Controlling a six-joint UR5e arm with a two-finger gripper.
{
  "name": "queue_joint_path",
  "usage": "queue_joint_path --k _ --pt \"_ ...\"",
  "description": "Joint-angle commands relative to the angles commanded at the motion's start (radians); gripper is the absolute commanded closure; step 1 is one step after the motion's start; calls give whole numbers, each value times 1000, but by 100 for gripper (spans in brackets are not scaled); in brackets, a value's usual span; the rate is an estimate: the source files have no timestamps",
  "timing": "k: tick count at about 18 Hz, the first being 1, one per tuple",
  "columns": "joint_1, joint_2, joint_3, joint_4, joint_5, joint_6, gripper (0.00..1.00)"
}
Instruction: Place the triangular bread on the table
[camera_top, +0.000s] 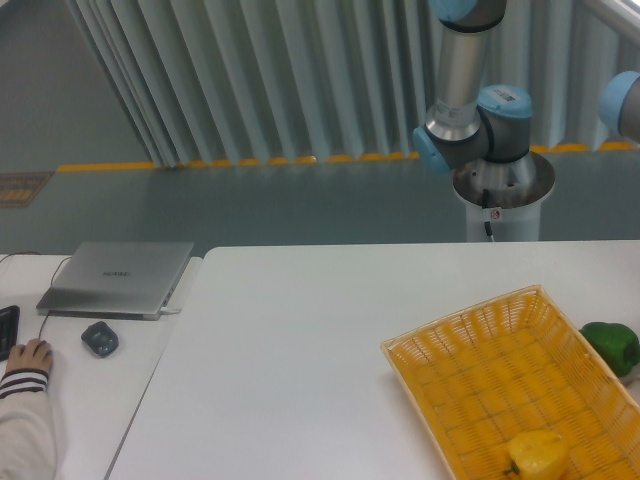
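Observation:
The triangular bread does not show in the camera view. The white table (300, 350) fills the lower middle and right of the view. Only part of the robot arm (475, 125) shows at the top right, behind the table's far edge, with its links running up out of the frame. The gripper is out of view.
A woven yellow basket (460, 318) sits on the table's right front with a yellow bell pepper (537, 456) in its near end. A green pepper (612, 345) lies right of the basket. On a side table at the left are a laptop (120, 275), a mouse (99, 338) and a person's hand (28, 355).

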Motion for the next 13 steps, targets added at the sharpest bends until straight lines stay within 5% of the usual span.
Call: queue_joint_path --k 13 --pt "-31 -17 18 -26 19 -29 0"
